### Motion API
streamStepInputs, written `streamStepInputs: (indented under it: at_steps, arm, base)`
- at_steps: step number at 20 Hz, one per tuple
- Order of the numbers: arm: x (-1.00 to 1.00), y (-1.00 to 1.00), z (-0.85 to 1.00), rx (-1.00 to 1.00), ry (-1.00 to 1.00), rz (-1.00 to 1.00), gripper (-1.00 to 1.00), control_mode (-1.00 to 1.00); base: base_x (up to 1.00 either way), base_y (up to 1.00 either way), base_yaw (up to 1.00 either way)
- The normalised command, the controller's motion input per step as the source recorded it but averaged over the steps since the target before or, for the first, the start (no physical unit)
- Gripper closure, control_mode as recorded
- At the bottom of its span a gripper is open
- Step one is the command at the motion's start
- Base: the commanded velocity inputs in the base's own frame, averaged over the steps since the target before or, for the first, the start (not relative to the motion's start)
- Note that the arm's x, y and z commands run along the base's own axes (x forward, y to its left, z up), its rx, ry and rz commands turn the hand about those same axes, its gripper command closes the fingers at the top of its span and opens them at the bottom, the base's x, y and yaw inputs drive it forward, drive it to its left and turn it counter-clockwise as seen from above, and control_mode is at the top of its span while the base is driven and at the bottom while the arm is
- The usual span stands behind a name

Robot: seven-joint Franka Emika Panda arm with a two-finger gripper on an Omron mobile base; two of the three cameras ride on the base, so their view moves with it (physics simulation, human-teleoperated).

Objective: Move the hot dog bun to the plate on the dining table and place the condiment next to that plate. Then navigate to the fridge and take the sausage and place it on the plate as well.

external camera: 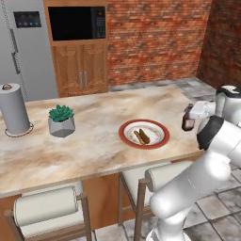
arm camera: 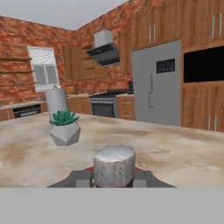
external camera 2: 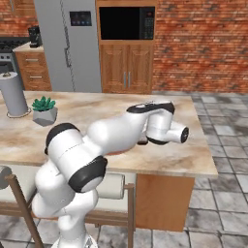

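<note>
Dining table (external camera: 94, 136), beige marbled top, spans the scene, stools tucked under the near edge. Grey fridge (external camera: 23, 47) stands behind it at far left, doors closed. Paper towel roll (external camera: 14, 110) and potted succulent (external camera: 61, 120) sit on the left part of the tabletop. Plate (external camera: 127, 136) with red-brown rim lies toward the right, hot dog bun (external camera: 141, 136) lying on it. Condiment (external camera: 188, 118), dark bottle, stands upright near the table's right edge, beside the plate, apart from its rim. Gripper (external camera: 194, 112) sits right at the bottle's neck; hand view puts the pale cap (arm camera: 114, 165) directly between the dark fingers (arm camera: 81, 178), jaws close on either side, apparently gripping it, though contact not clear.

Left base view gives plate, bun and bottle; in the right base view the arm's own bulk covers that spot. Hand view adds the stove (arm camera: 104, 105) and range hood (arm camera: 104, 51) left of the fridge.
</note>
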Motion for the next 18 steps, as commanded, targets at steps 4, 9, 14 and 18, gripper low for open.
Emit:
streamStepInputs:
  at_steps: [4,9,14,18]
  arm:
    - [0.3,0.0,-0.41,-0.05,-0.08,0.0,1.0,-1.0]
    - [0.12,0.16,-0.2,-0.01,-0.1,0.0,1.0,-1.0]
    - [0.31,0.22,-0.14,-0.01,-0.04,0.0,1.0,-1.0]
    - [0.57,0.0,-0.17,0.0,0.0,0.0,1.0,-1.0]
  base:
    - [0.0,0.0,0.0]
    - [0.0,0.0,0.0]
    - [0.0,0.0,0.0]
    - [0.0,0.0,0.0]
